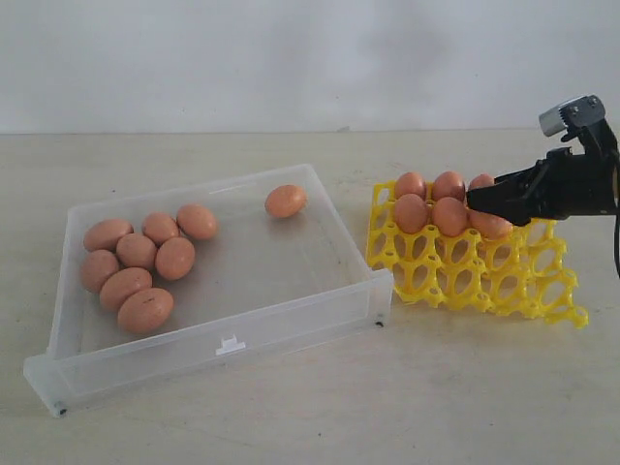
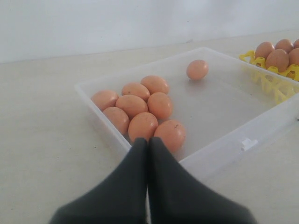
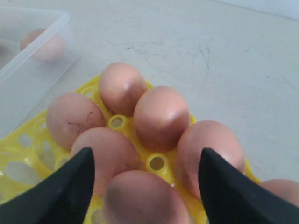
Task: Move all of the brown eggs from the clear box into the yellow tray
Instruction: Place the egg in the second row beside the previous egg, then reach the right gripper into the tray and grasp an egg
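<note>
Eggs (image 1: 145, 310) in the box (image 1: 291, 325) on the left; tray (image 1: 465, 281) just right of it.

right gripper (image 3: 145, 156) spread, left gripper (image 2: 148, 142) closed

We see a pale, lightly scuffed table (image 1: 291, 417). We log two things sitting directly on it: clear box (image 1: 232, 341) toward the table's left side, and yellow tray (image 1: 455, 276) toward its right side, just beside the box's right wall.
</note>
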You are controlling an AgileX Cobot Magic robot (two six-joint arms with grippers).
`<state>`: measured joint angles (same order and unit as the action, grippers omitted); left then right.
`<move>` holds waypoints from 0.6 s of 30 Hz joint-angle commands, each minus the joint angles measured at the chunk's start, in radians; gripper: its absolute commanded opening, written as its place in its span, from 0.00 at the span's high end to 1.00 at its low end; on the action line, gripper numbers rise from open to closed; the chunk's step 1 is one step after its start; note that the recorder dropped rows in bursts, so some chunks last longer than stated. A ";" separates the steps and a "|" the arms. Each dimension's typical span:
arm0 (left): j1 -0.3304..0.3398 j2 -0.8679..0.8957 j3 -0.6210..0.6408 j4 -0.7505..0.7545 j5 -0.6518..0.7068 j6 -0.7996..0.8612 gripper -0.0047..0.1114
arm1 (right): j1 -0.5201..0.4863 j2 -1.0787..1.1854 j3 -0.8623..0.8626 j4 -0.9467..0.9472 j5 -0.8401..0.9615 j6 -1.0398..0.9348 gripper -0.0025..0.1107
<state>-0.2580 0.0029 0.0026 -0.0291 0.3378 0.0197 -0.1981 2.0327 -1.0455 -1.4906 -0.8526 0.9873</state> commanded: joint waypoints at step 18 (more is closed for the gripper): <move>0.000 -0.003 -0.003 -0.008 0.000 0.001 1.00 | 0.773 -0.043 -0.256 0.436 0.460 -0.454 0.98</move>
<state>-0.2580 0.0029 0.0026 -0.0291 0.3378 0.0197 0.4274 2.0016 -1.2014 -1.1373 -0.8418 0.6826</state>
